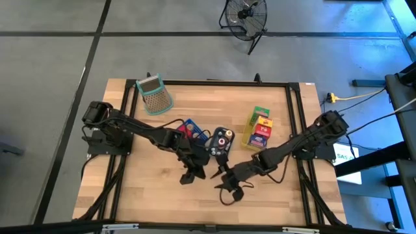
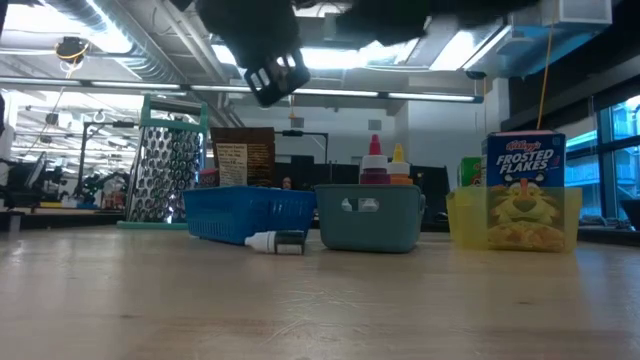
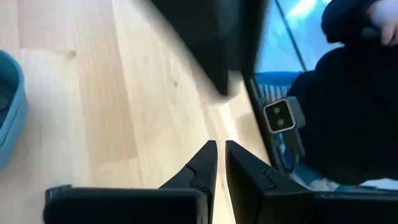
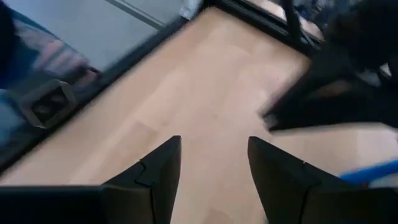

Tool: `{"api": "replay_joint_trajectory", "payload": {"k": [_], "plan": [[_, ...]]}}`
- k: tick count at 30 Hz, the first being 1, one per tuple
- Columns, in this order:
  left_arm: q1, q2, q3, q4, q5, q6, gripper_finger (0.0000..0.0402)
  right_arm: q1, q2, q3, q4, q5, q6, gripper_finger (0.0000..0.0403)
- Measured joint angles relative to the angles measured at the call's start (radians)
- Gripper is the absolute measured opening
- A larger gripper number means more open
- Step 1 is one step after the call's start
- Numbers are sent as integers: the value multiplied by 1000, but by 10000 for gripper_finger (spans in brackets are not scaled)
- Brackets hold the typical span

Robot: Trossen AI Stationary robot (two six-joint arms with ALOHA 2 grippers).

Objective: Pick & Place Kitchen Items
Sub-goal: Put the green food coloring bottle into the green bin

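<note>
Both grippers are held above bare wood near the table's front middle, seen from above. The left gripper (image 1: pixel 190 175) is nearly closed, with only a thin slit between its fingertips in its wrist view, and nothing is gripped; only wood lies beneath it. The right gripper (image 1: pixel 229 188) stands partly open with a clear gap, also empty. The kitchen items are grouped behind both grippers, toward the far side of the table: a blue tray (image 1: pixel 188 128) holding a brown packet (image 2: pixel 243 157), a teal tray (image 1: pixel 221 141) with two little bottles (image 2: pixel 376 160), and a yellow tray (image 1: pixel 257 133) with a cereal box (image 2: pixel 525 190). A small white bottle (image 2: pixel 275 242) is seen in the low view lying on its side on the table, just in front of the blue tray and beside the teal one, its long axis running roughly along the trays' front. It is judged the likeliest loose item to fetch; it cannot be made out from above. The left gripper appears nearer to it, and would need opening first.
</note>
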Motion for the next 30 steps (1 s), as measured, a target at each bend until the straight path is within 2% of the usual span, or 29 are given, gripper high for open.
{"api": "replay_joint_trajectory", "payload": {"k": [4, 9, 14, 18, 24, 30], "plan": [[-3, 0, -1, -9, -12, 27, 27, 45, -34, 1, -19, 88, 0, 188], [-18, 1, -1, -6, -95, 49, 24, 90, -48, 1, -37, 224, 0, 188], [-15, 1, -1, 9, -179, 86, 30, 100, -48, 1, -44, 253, 0, 188], [-23, 1, -2, 57, -192, 116, 44, 100, -48, 1, -45, 256, 8, 188], [-29, 0, -2, 92, -192, 74, 85, 100, -48, 1, -52, 255, 26, 188], [-29, 0, -2, 92, -192, 64, 154, 100, -48, 1, -58, 255, 30, 188]]}}
